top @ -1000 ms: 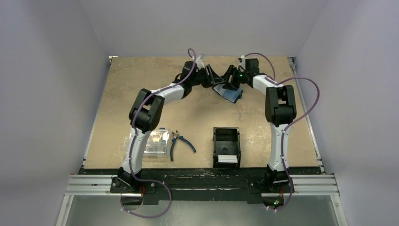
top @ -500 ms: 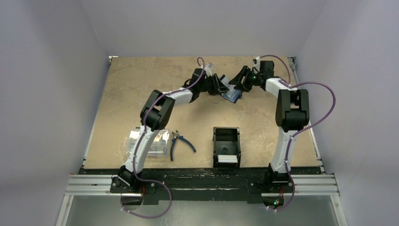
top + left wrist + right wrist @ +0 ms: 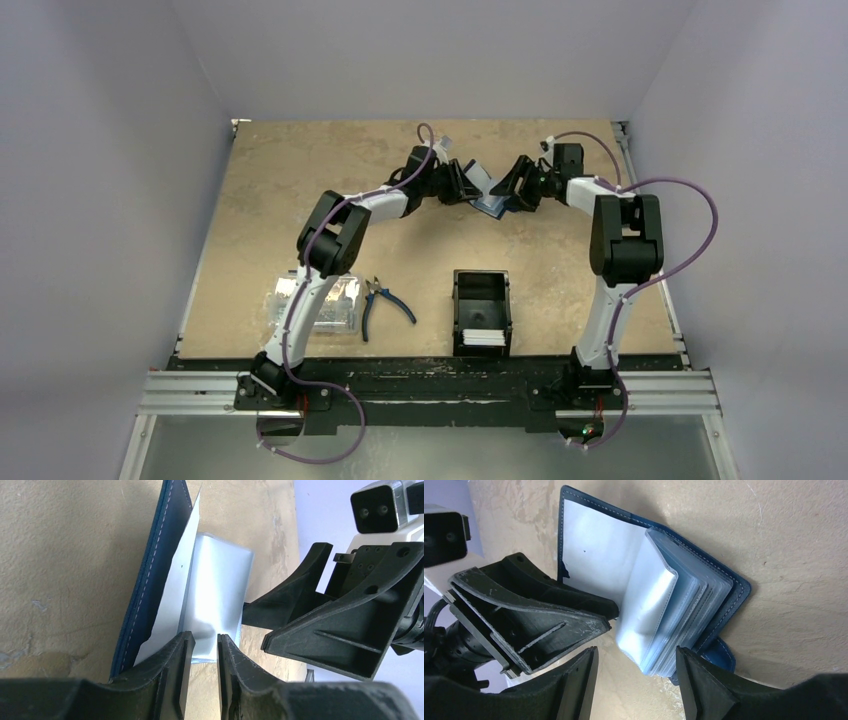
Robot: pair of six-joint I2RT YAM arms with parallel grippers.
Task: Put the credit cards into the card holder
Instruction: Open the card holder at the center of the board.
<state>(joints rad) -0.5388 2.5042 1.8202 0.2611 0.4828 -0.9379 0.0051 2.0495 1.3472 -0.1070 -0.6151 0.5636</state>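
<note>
The navy blue card holder (image 3: 493, 201) lies open at the far middle of the table, between my two grippers. In the left wrist view its cover (image 3: 155, 570) and a clear sleeve (image 3: 217, 585) show. My left gripper (image 3: 204, 640) has its jaws a narrow gap apart, the tips at that sleeve's edge and table showing between them. My right gripper (image 3: 636, 680) stands open, straddling the corner of the fanned sleeves (image 3: 674, 625). White credit cards (image 3: 484, 337) lie in the black tray.
The black open-topped tray (image 3: 481, 291) sits near the front edge, in the middle. Blue-handled pliers (image 3: 386, 302) and a clear plastic box (image 3: 325, 303) lie at the front left, by the left arm's base.
The left arm has come down toward the card holder and its jaws have narrowed. The right arm has drawn back to the right. The card holder has shifted slightly.
</note>
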